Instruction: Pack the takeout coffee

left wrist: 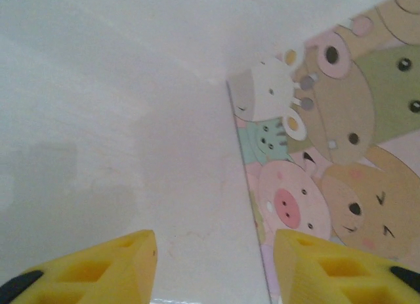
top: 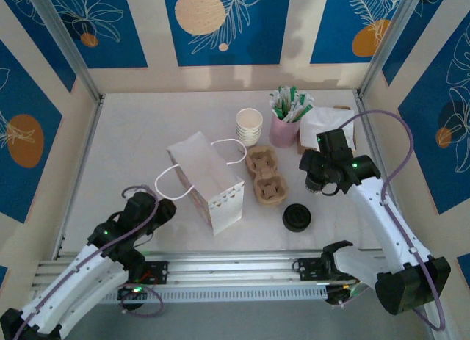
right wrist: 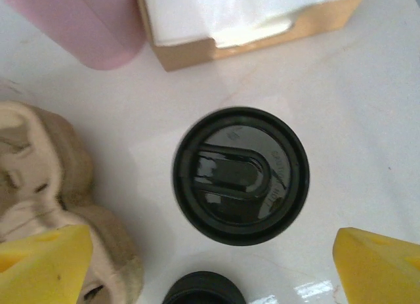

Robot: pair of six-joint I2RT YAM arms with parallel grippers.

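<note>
A white paper bag (top: 205, 180) with cartoon animals stands upright mid-table, handles to the left and back. Its printed face (left wrist: 328, 140) shows in the left wrist view. My left gripper (top: 158, 208) (left wrist: 215, 264) is open and low by the bag's near-left corner, holding nothing. A brown pulp cup carrier (top: 266, 176) (right wrist: 46, 179) lies right of the bag. My right gripper (top: 317, 182) (right wrist: 213, 255) hangs open above a black coffee lid (right wrist: 241, 176), its fingers wide on either side. What is under that lid is hidden.
More black lids (top: 297, 217) (right wrist: 203, 291) sit nearer the front. Stacked white cups (top: 249, 125), a pink cup of stirrers (top: 285, 127) (right wrist: 92, 25) and a napkin box (top: 323, 125) (right wrist: 243, 21) stand at the back right. Metal frame posts bound the table.
</note>
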